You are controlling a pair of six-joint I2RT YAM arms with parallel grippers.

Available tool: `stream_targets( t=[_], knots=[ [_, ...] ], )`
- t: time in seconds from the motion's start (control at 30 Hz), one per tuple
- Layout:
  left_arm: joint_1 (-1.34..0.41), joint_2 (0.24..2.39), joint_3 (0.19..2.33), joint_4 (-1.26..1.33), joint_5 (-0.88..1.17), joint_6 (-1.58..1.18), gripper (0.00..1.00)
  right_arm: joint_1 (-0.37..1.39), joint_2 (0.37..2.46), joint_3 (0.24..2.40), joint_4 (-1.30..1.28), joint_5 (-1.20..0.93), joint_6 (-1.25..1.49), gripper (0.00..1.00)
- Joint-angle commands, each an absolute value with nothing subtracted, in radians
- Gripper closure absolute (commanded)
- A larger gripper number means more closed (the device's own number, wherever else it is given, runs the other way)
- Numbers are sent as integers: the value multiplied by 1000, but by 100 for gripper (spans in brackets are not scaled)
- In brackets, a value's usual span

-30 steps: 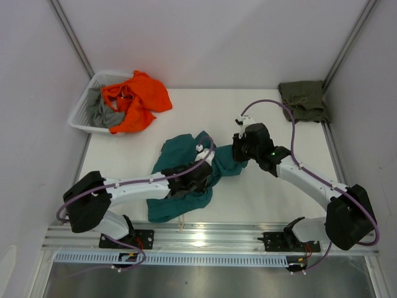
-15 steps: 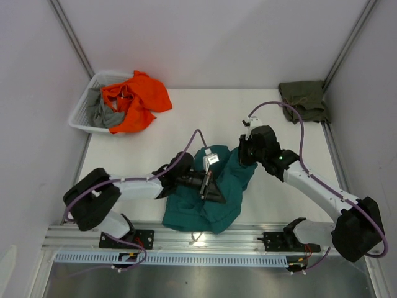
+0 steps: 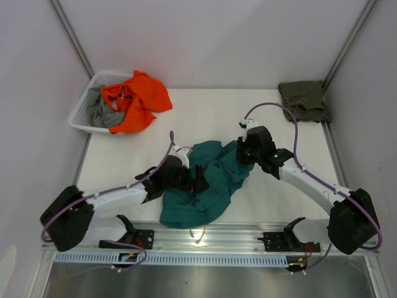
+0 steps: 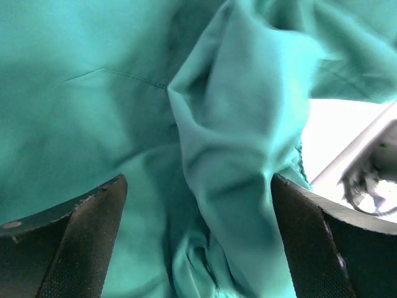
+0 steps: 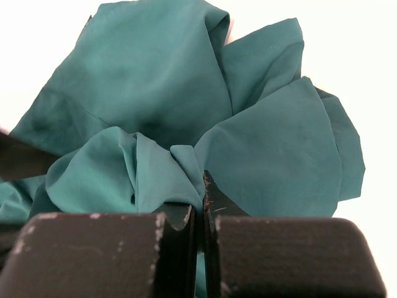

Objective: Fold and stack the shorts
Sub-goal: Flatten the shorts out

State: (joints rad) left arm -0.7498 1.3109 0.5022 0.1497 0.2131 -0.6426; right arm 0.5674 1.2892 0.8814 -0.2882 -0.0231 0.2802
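The teal-green shorts (image 3: 211, 186) lie crumpled at the table's front middle, and their off-white cord (image 3: 200, 234) dangles over the front rail. My left gripper (image 3: 198, 177) is moving above their left side. In the left wrist view it (image 4: 198, 248) stands open, its fingers (image 4: 74, 242) wide apart over rumpled teal cloth (image 4: 236, 124) and gripping nothing. My right gripper (image 3: 242, 153) is at the shorts' right edge, shut (image 5: 203, 189) on a pinched fold of the teal shorts (image 5: 155, 81). The olive-green shorts (image 3: 303, 99) lie folded at the back right corner.
A white basket (image 3: 82, 110) at the back left holds an orange garment (image 3: 133, 99) and a grey one (image 3: 102, 113). The aluminium rail (image 3: 248, 236) runs along the front edge. Walls close in the table on the left, back and right.
My left gripper has opened and let go of the teal cloth, and its arm has drawn back to the left. The shorts have shifted only a little. My right gripper stays shut on them.
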Motion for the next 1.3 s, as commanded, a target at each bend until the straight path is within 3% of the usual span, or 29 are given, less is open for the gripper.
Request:
stream_targets(
  t=[0.0,0.13,0.23,0.47,0.57,0.87,1.1,1.27],
  knots=[
    [-859,1134,590,-130,-189,-610,1,572,1298,922,-275,-3,281,100],
    [-1061,976,679,-313,-486,-594,1,577,1307,923,-273,0,282,100],
    [-1223,1000,759,-374,-607,-529,1,580,1321,928,-275,0,282,100],
    [-1473,1567,1181,-878,-998,-619,1,577,1322,927,-273,0,284,100],
    [-1505,1676,1227,-848,-986,-555,1,577,1325,927,-273,0,284,100],
    [-1606,1735,1192,-500,-901,-252,1,572,1342,925,-270,0,285,100],
    [-1649,1654,1065,-238,-805,-107,1,568,1347,925,-268,-5,287,100],
    [-1663,1704,1112,-325,-817,-89,1,563,1351,925,-267,-9,287,100]
  ],
)
